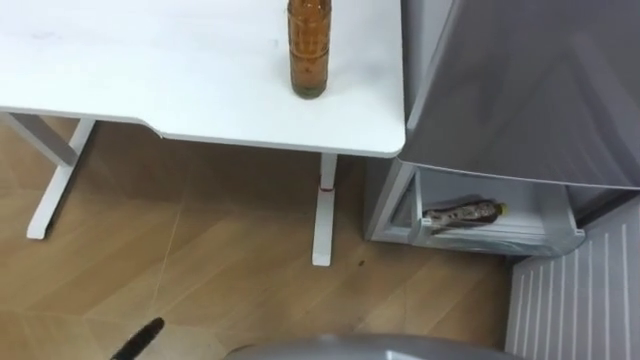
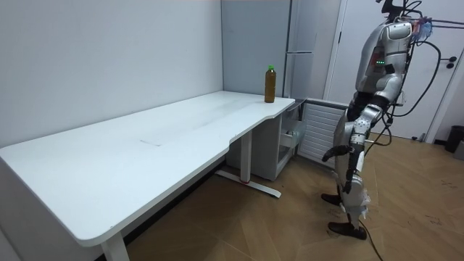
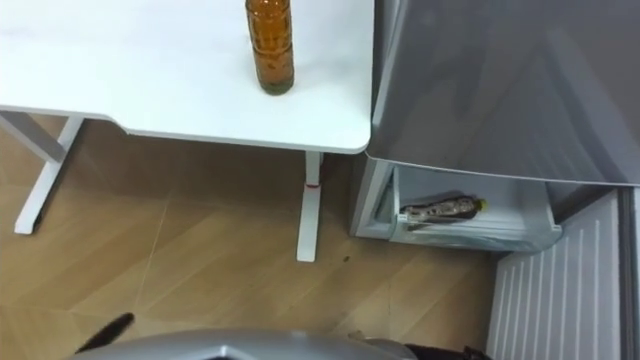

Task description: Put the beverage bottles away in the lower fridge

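left hand (image 2: 332,153), seemingly empty, hangs apart from bottle (image 1: 309,50), table (image 1: 150,70), fridge (image 1: 520,90).

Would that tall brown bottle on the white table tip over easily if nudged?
Probably: the tall brown bottle has a narrow base and stands near the white table edge. It looks full of liquid, so likely heavyish. Its smooth sides may slip.

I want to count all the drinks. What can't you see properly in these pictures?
- Standing bottle on the table: its top is cut off by the eye views' upper edge.
- Lying bottle in the fridge: too small in the eye views to tell what drink it is.
- Fridge above it: the inside is hidden by its grey front.
- Left hand: too small in the room view to make out.
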